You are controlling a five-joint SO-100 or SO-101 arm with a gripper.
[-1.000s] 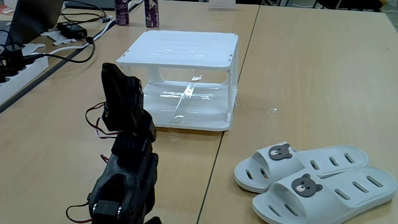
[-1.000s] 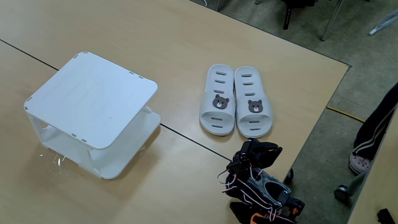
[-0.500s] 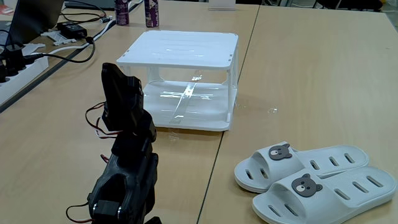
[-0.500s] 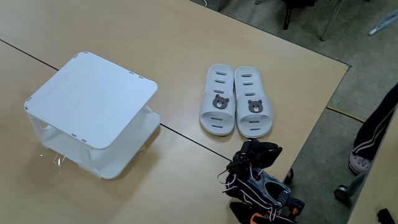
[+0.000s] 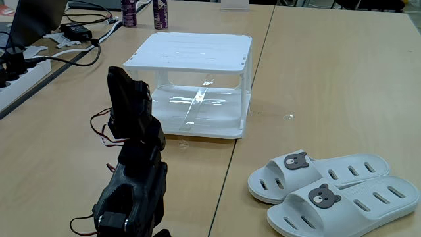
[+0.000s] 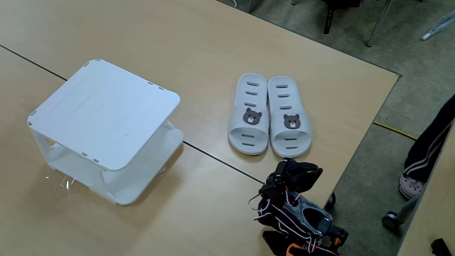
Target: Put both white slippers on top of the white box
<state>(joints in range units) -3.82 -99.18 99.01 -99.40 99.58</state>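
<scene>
Two white slippers lie side by side on the wooden table, bear badges up: one (image 5: 314,172) (image 6: 249,122) and its mate (image 5: 350,201) (image 6: 288,125). The white box (image 5: 191,51) (image 6: 106,110) stands apart from them, its flat top bare and its lower shelf showing between thin legs. My black arm sits folded over its base at the table's near corner. Its gripper (image 5: 122,79) (image 6: 298,170) is raised off the table, about a slipper's length from the pair, touching nothing. Black on black hides how its jaws stand.
In a fixed view, a power strip (image 5: 20,82), cables (image 5: 72,49) and two bottles (image 5: 160,13) line the far left and back. In the other fixed view, the table edge (image 6: 370,124) runs just right of the slippers, and a person's leg (image 6: 426,146) stands beyond it.
</scene>
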